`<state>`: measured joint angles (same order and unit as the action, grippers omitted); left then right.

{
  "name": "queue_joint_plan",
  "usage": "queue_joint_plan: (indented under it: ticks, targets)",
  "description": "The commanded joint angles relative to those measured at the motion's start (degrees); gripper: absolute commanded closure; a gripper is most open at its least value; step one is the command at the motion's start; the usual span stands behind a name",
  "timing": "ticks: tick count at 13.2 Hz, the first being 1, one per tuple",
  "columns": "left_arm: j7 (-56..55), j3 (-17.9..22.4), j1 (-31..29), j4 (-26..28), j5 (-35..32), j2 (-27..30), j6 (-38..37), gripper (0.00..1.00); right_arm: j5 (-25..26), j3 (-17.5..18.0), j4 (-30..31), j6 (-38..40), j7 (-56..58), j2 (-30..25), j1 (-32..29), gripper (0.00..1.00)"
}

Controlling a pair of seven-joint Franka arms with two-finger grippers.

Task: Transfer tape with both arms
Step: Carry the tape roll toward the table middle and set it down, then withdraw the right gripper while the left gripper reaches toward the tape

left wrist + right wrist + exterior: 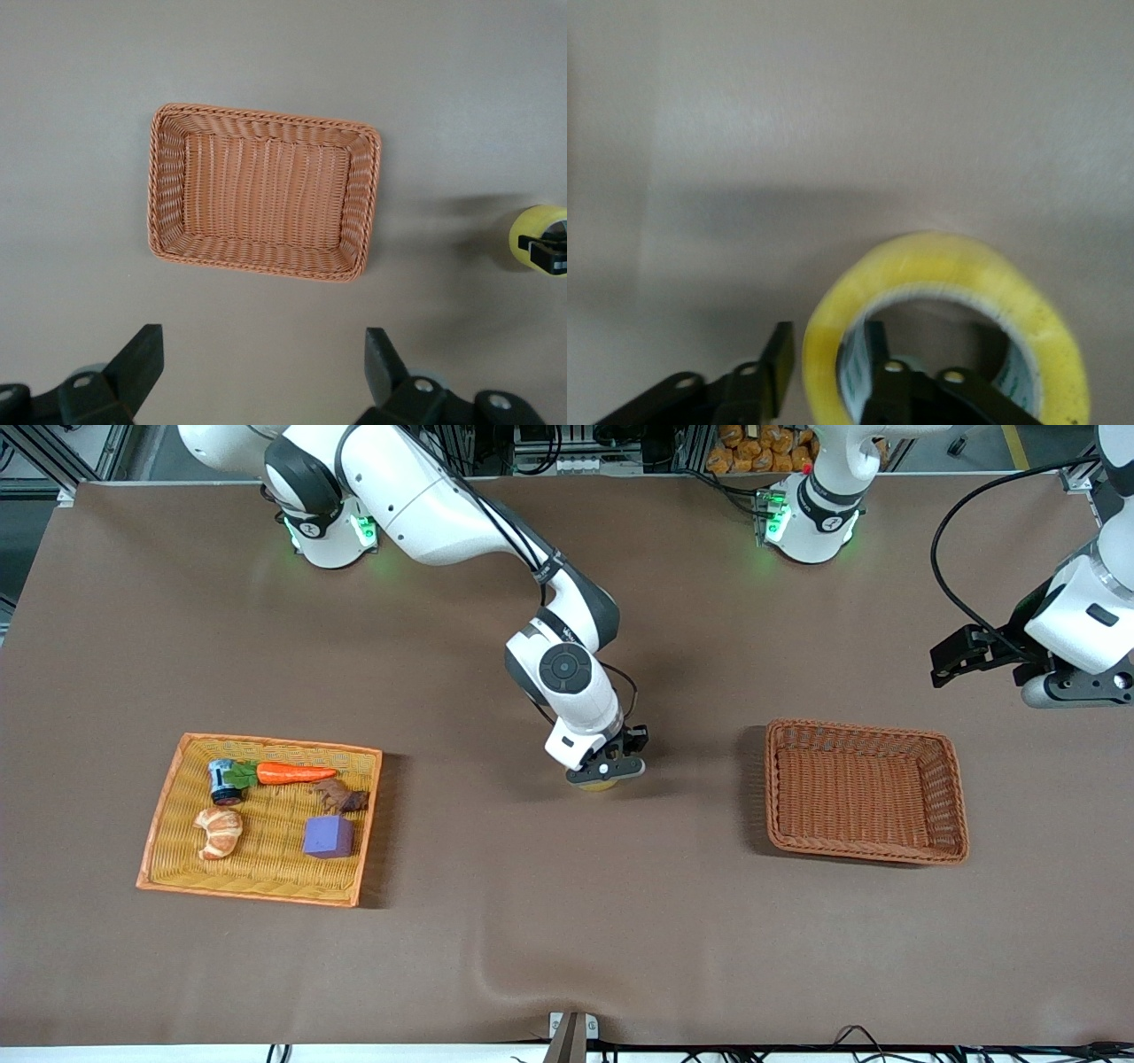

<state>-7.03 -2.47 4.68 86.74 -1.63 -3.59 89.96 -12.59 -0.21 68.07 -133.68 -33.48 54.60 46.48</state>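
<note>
The tape (601, 784), a yellow translucent roll, rests on the brown cloth in the middle of the table, and also shows in the left wrist view (532, 232). My right gripper (607, 772) is low over it. In the right wrist view its fingers (782, 354) straddle the wall of the tape (948, 266), one inside the ring and one outside. A gap shows between the outer finger and the roll, so my right gripper (828, 341) is open. My left gripper (943, 662) waits in the air at the left arm's end of the table, and there it (264, 341) is wide open and empty.
An empty brown wicker basket (859, 731) (266, 115) lies between the tape and the left arm's end. Toward the right arm's end an orange tray (266, 741) holds a carrot (292, 773), a croissant (219, 832), a purple cube (329, 837) and other small items.
</note>
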Motion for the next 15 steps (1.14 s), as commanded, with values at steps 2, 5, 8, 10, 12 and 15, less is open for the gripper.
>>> queue_joint_plan:
  ticks: [2,5,8,10,12,15]
  targets:
    - [-0.4,0.1,2.6,-0.7,1.4,-1.2,1.4,0.0,-0.4,0.1,-2.0,15.8,0.4,-7.2,-5.2,0.0]
    - [-0.4,0.0,4.8,-0.7,1.9,-2.9,4.5,0.0,4.0,-2.2,8.2,21.4,3.8,-20.5,-10.3,0.0]
    - [-0.4,0.0,8.0,-0.7,1.7,-4.7,5.8,0.0,4.9,-2.5,16.3,23.1,4.0,-30.2,-16.4,0.0]
    - [-0.4,-0.1,9.3,-0.6,2.2,-5.4,6.6,0.0,5.0,-2.6,22.0,23.7,5.8,-37.1,-21.7,0.0]
    - [-1.1,-0.2,11.5,-0.6,3.0,-7.6,7.8,0.0,5.5,-2.6,26.1,25.0,11.4,-43.4,-26.7,0.0]
    - [-3.0,-0.3,14.2,-0.8,4.3,-12.5,8.7,0.0,6.7,-2.6,26.6,34.0,17.8,-49.0,-33.0,0.0]
